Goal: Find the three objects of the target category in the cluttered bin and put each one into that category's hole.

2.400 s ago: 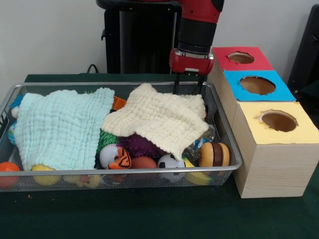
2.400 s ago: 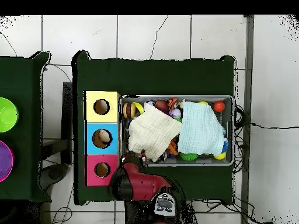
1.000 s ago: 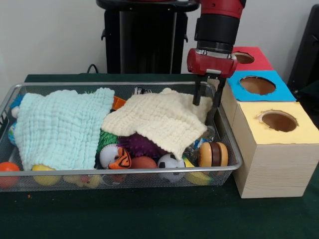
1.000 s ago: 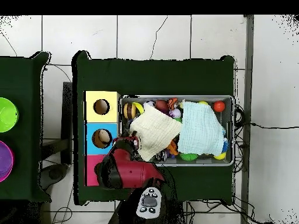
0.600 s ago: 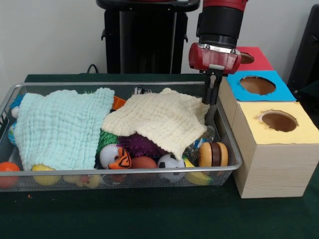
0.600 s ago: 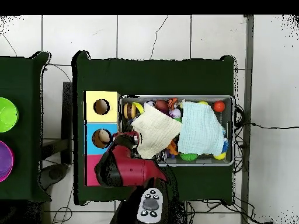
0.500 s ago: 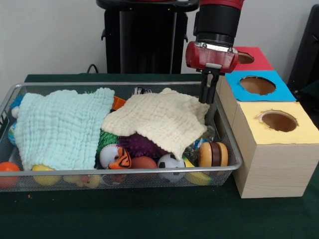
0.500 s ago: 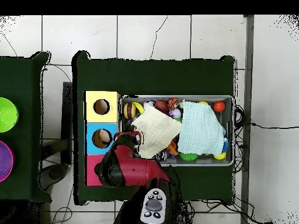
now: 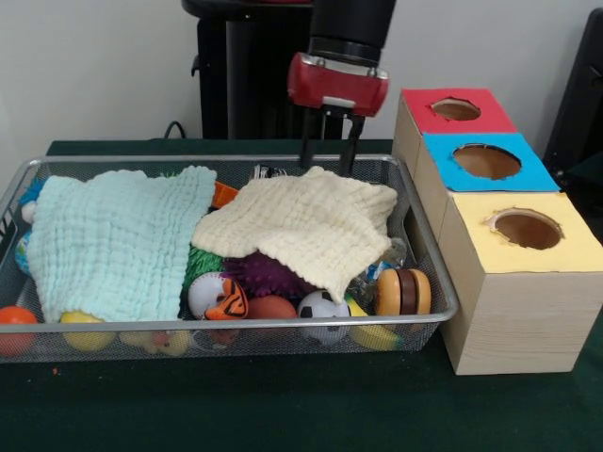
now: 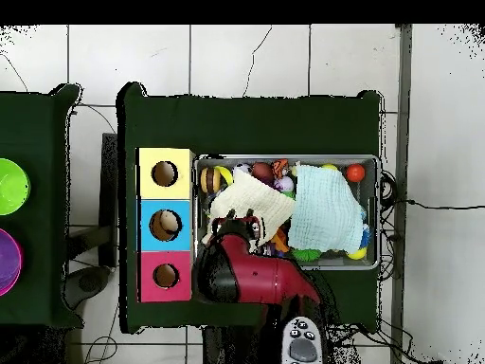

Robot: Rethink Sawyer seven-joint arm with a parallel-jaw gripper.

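Wire-mesh bin (image 9: pixel 429 247) holds cloths and toys; the fingers (image 9: pixel 328 153) hang above, spread and empty.

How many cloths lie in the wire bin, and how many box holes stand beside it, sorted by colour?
Pale blue cloth: 1
Cream cloth: 1
Red-surround hole: 1
Blue-surround hole: 1
Yellow-surround hole: 1
Total: 5
The cloths cover much of the bin, so anything under them is not counted.
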